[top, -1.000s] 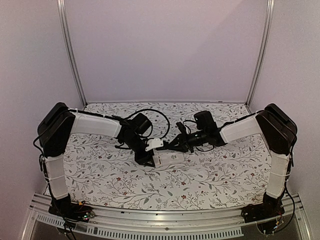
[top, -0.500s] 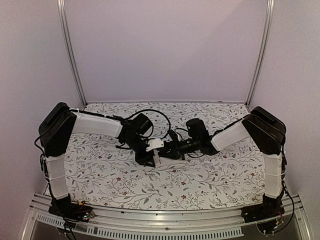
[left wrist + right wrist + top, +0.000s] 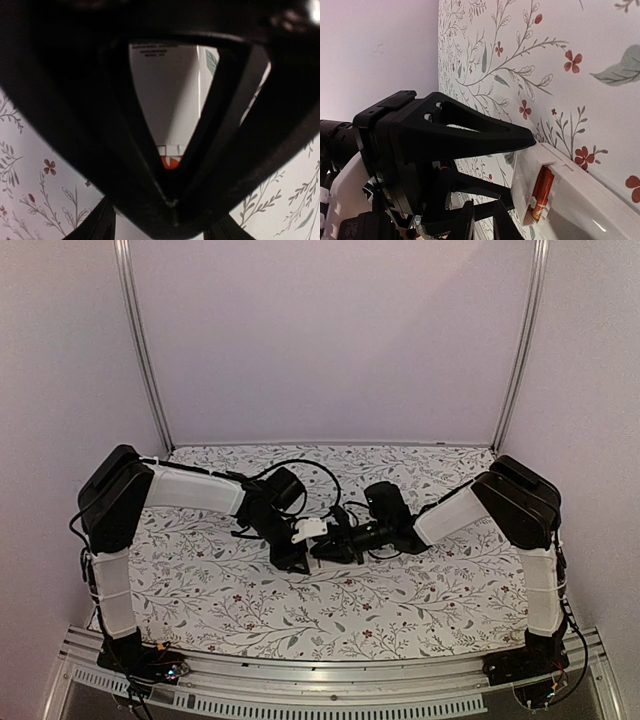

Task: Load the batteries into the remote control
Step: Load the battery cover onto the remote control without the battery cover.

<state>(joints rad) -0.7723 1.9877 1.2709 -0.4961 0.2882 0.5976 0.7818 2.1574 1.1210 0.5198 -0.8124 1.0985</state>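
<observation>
The white remote control lies back-up on the flowered tablecloth, its battery recess uncovered. One orange battery sits in that recess and shows again as an orange spot in the left wrist view. My left gripper is clamped across the remote's end, one finger on each long edge. Just to its right, my right gripper is shut and hovers over the recess, hiding most of the remote from above. In its own view the right gripper holds nothing I can make out.
A right-gripper finger fills most of the left wrist view. A flowered cloth covers the table between pale walls and metal corner posts. Black cables loop behind both wrists.
The right arm has swung left, bringing its shut gripper up against the left gripper and over the remote, which showed as a white bar a second ago. The left arm has stayed still.
</observation>
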